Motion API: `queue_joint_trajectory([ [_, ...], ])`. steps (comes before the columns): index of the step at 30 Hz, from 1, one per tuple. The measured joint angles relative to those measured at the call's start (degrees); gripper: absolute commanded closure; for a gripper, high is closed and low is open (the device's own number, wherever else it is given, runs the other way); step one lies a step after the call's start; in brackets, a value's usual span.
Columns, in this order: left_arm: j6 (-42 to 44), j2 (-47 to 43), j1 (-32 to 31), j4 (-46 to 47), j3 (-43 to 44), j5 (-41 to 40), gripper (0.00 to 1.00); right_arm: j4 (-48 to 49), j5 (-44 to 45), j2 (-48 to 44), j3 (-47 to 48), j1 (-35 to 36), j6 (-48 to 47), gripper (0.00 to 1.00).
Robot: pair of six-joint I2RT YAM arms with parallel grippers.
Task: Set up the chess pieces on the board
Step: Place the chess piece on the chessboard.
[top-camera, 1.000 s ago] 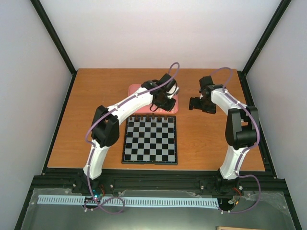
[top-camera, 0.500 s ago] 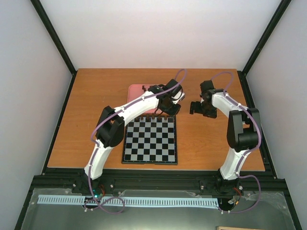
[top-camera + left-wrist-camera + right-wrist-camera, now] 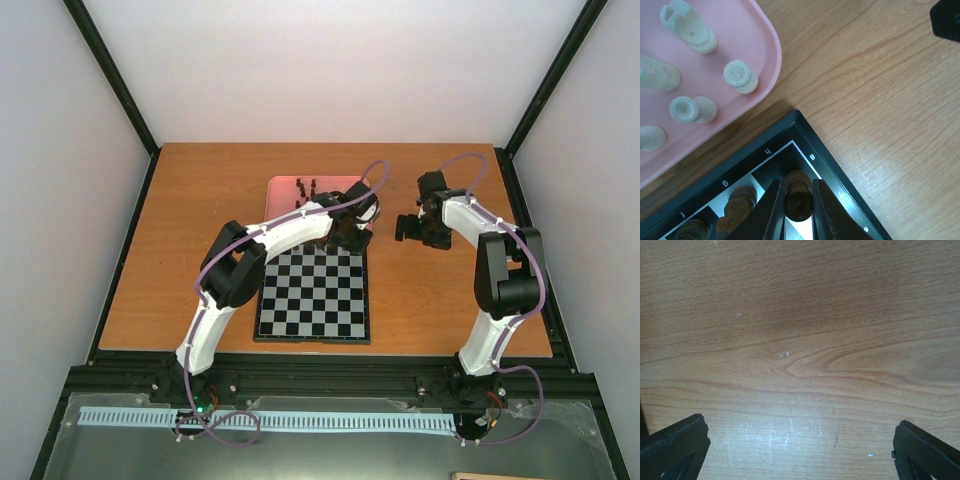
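Pink tray (image 3: 752, 30) sits at 12 o'clock off the board (image 3: 312, 295), just beside its far edge. The cream pieces (image 3: 740, 76) are parked on it, likely waiting for their turn. The dark pieces (image 3: 737, 202) line the board's far rank, running toward the 1 o'clock corner. The left tool (image 3: 796, 187) is pinching one dark piece (image 3: 799, 206) from above, right over that corner square. The top-down grip probably keeps it upright for release. Can't tell if its base is down yet. The right tool (image 3: 800, 455) is at 2 o'clock off the board, spread wide over bare table (image 3: 800, 340), carrying nothing. Looks parked there to stay out of the left arm's way.
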Motion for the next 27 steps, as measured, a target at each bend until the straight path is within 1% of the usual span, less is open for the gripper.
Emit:
queue_joint_trajectory([
  [15, -0.09, 0.02, 0.00, 1.11, 0.17, -1.53, 0.98, 0.07, 0.00, 0.00, -0.02, 0.00, 0.09, 0.00],
  [24, -0.07, 1.29, 0.00, 1.03, 0.98, -1.97, 0.90, 0.07, -0.02, 0.00, -0.04, 0.00, 0.09, 0.00],
  [27, -0.04, 1.75, -0.02, 0.94, 0.98, -2.36, 0.90, 0.07, -0.02, 0.00, -0.07, 0.00, 0.09, 0.00],
])
